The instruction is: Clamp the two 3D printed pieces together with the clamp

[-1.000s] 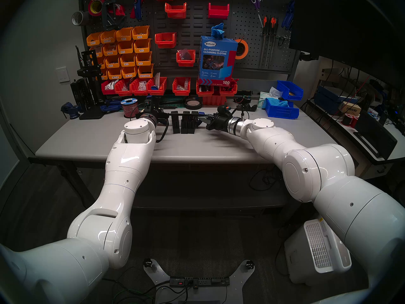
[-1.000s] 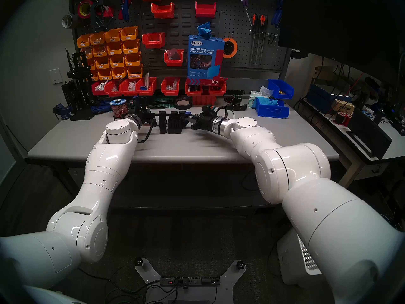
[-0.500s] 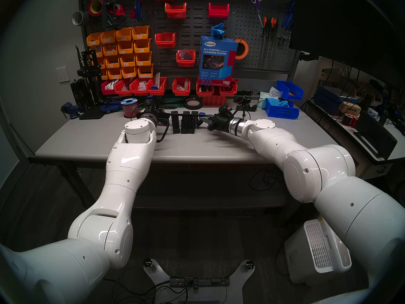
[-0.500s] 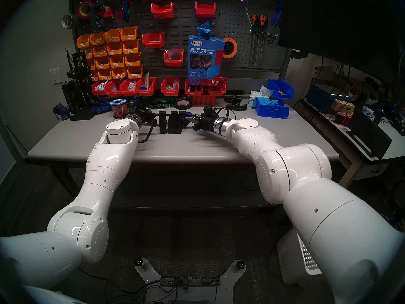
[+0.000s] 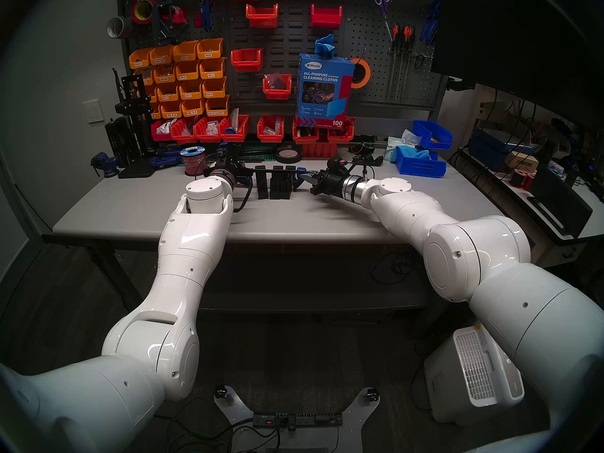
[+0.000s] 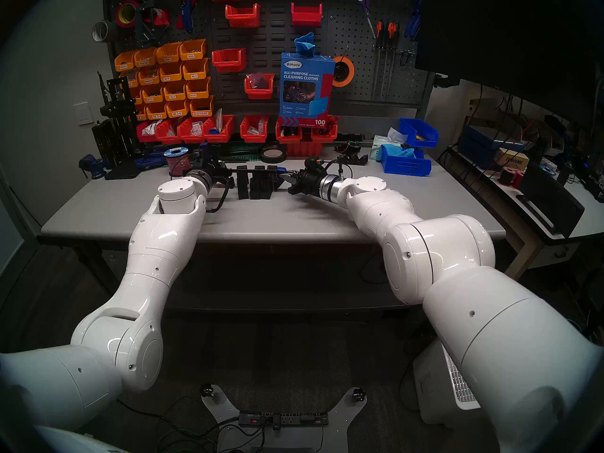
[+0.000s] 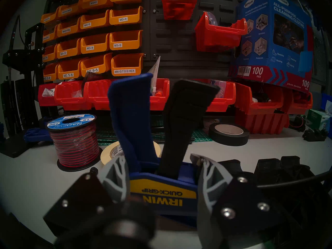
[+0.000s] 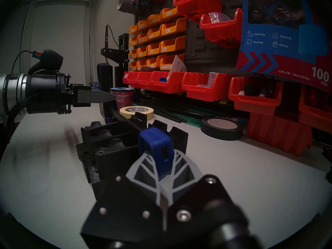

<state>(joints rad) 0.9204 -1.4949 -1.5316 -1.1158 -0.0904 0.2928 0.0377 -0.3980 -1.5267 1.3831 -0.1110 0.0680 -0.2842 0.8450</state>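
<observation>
Grey surface point(image 5: 294, 220): clamp point(image 7: 161, 194) gripped at its body by left gripper point(image 7: 159, 182); right gripper point(image 8: 161, 173) pinches its blue end at pieces' point(image 5: 274, 184) three o'clock. Squeezing could slide the pieces apart.

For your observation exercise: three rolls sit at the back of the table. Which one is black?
The tape roll on the right is black; the wire spool is red-striped, the masking tape cream.
</observation>
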